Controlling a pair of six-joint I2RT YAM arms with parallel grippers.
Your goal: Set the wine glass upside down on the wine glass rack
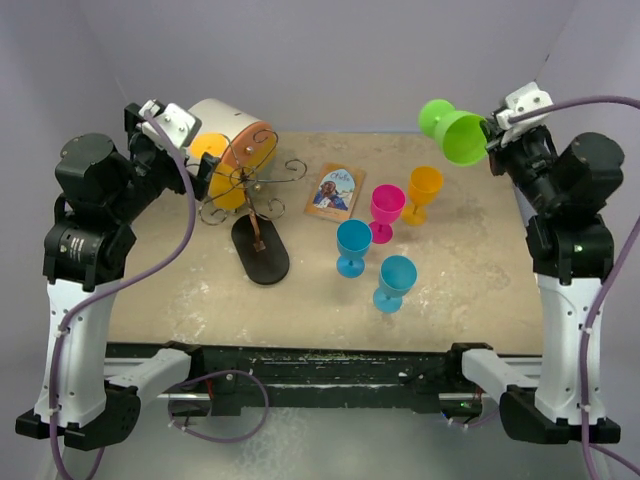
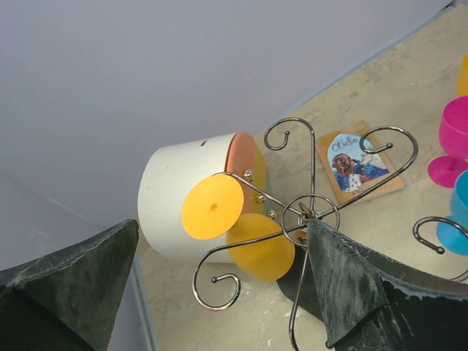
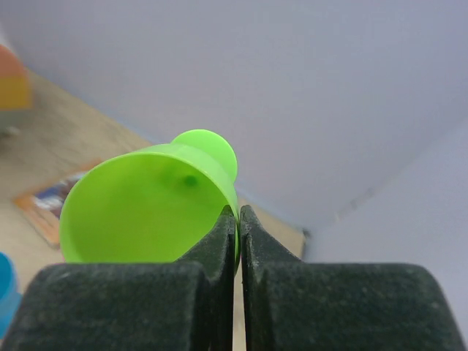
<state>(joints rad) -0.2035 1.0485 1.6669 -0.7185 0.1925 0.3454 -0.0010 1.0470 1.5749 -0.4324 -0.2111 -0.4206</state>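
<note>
Wine glass [image 1: 455, 130], the green one, is off the table and well to the right of the wine glass rack [image 1: 252, 188]. It lies on its side in the air, foot pointing back toward the rack. My right gripper [image 1: 492, 140] is clamped on it, both fingers pinching one thin spot of the rim. My left gripper [image 1: 207, 170] stands wide apart just left of the rack, its fingers short of the scroll arms and holding nothing.

A yellow glass [image 2: 259, 248] already hangs on the rack's left side, so I judge a free arm on the right is the target.

That rim pinch worries me most. Turning the bowl mouth-down could let the glass swivel or slip out.

The pink glass [image 1: 386, 205] and the nearer of the two blue glasses [image 1: 353, 240] stand right of the rack, under my path. A low carry would topple them.

The rack is light wire, so a hard nudge from the foot could tip it or shake the yellow glass loose. Both arms would also crowd the rack.
</note>
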